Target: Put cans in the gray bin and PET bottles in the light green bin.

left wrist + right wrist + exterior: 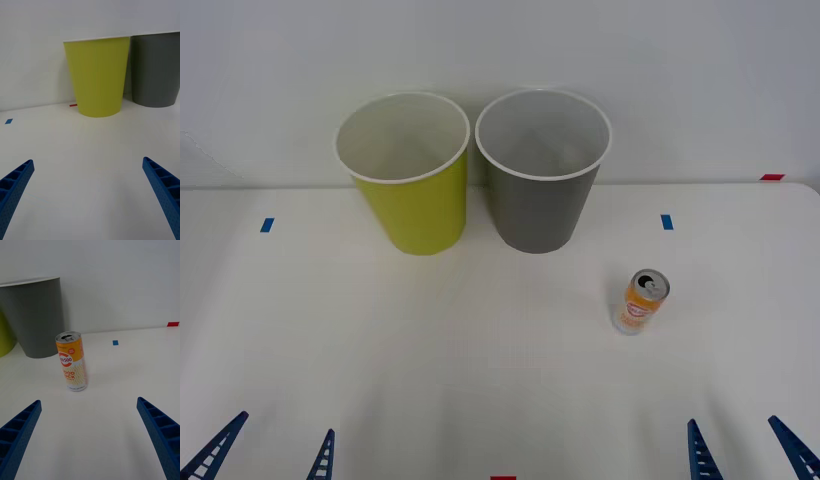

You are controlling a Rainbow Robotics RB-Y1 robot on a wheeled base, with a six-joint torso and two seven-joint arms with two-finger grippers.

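The slim orange-and-white drink can (640, 300) stands upright at the front view's lower right on the white counter (480, 360), just ahead of the right gripper (745, 455), whose jaws are wide and empty; the left gripper (265, 455) waits farther off, equally wide.

Lighting bright, even, diffuse, seeming to come from overhead. Throwing only soft, faint shadows: a pale one trailing toward 10 o'clock from the can (72, 362), dim patches pooling at the bases of the light green bin (420, 205) and gray bin (538, 200). Washing out the white table (480, 350) slightly. Showing no harsh glare, no motion blur. Staying sharp throughout.
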